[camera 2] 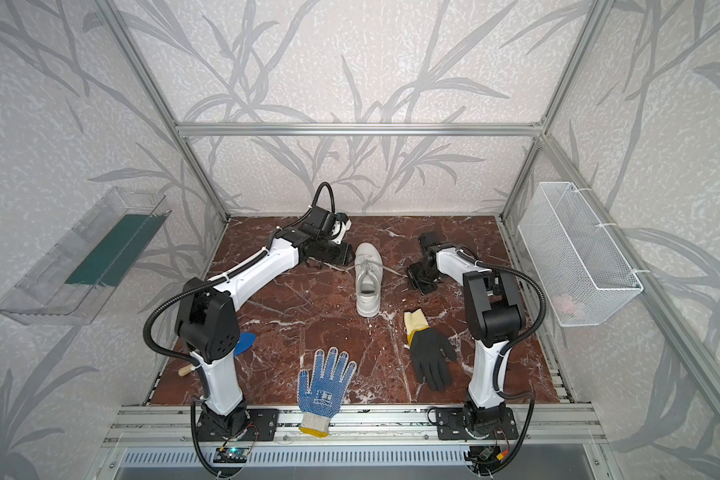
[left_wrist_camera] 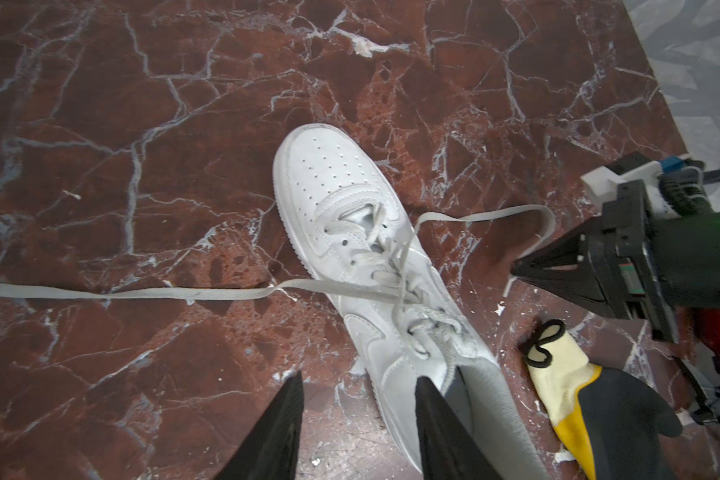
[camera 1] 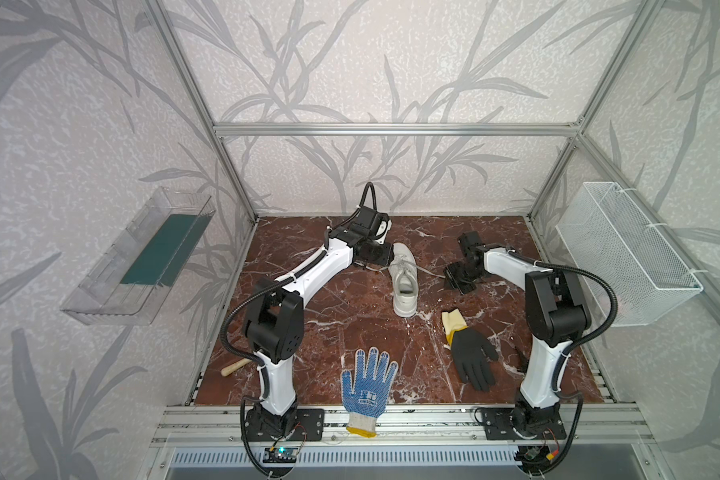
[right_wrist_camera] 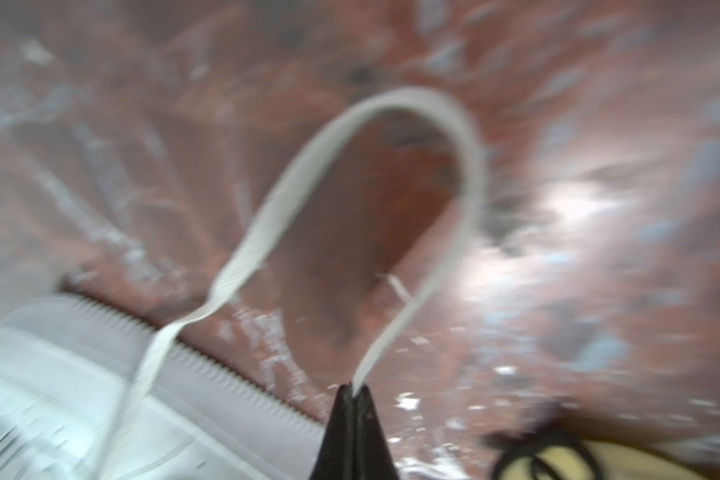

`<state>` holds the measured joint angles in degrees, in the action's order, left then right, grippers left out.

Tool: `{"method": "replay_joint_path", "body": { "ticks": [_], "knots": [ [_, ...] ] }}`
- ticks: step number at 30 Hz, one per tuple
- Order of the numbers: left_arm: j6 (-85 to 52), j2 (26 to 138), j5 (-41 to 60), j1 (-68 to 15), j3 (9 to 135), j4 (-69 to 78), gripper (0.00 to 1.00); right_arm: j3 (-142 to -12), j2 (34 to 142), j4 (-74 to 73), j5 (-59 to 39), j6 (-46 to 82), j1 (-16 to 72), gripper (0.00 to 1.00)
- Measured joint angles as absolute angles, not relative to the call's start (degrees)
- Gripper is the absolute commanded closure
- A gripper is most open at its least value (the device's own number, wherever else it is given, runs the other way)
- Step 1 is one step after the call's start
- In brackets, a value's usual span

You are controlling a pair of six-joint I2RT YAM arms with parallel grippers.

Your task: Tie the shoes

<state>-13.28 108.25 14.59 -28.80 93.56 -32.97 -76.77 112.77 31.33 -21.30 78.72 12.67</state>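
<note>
Red-brown marble tabletop (camera 1: 300, 332) is carrying the sneaker and both gloves in both top views. White sneaker (camera 1: 404, 286) is standing on its sole near mid-table, somewhat toward the back. Its toe is pointing at the back wall and its heel is facing the front rail, and it is sitting between the two grippers.

Blue-dotted glove (camera 1: 368, 382) is lying flat at the front edge with its cuff overhanging the rail, well apart from the sneaker. Black glove (camera 1: 470, 357), yellow-cuffed, is lying near the sneaker's heel on the right, without touching it.

Left gripper (left_wrist_camera: 360, 378) is hanging beside the sneaker's left flank. Its jaws are standing partly apart and gripping nothing. In the left wrist view one finger is overlapping the sneaker's collar, but whether they are touching cannot be told.

Right gripper (left_wrist_camera: 514, 270) is sitting to the right of the sneaker, jaws pressed together and pinching the arched lace (left_wrist_camera: 495, 216) near its tip. That lace is rising from the eyelets and curving over in a loop to the closed fingertips; the right wrist view, though blurred, is showing the same pinch.

Flat lace (left_wrist_camera: 142, 293) is lying stretched along the tabletop toward the left arm's side.
</note>
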Motion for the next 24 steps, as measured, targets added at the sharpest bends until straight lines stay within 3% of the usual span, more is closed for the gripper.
{"method": "replay_joint_path", "body": {
  "ticks": [10, 24],
  "knots": [
    [-18.9, 105.4, 17.6, -29.9, 88.3, -29.5, 0.54, -82.1, 113.2, 19.0, -31.2, 82.9, 12.8, 1.0],
    [-24.0, 105.5, 21.3, -29.9, 86.6, -22.7, 0.54, -82.5, 116.7, 8.6, -37.9, 87.7, 13.8, 1.0]
  ]
}}
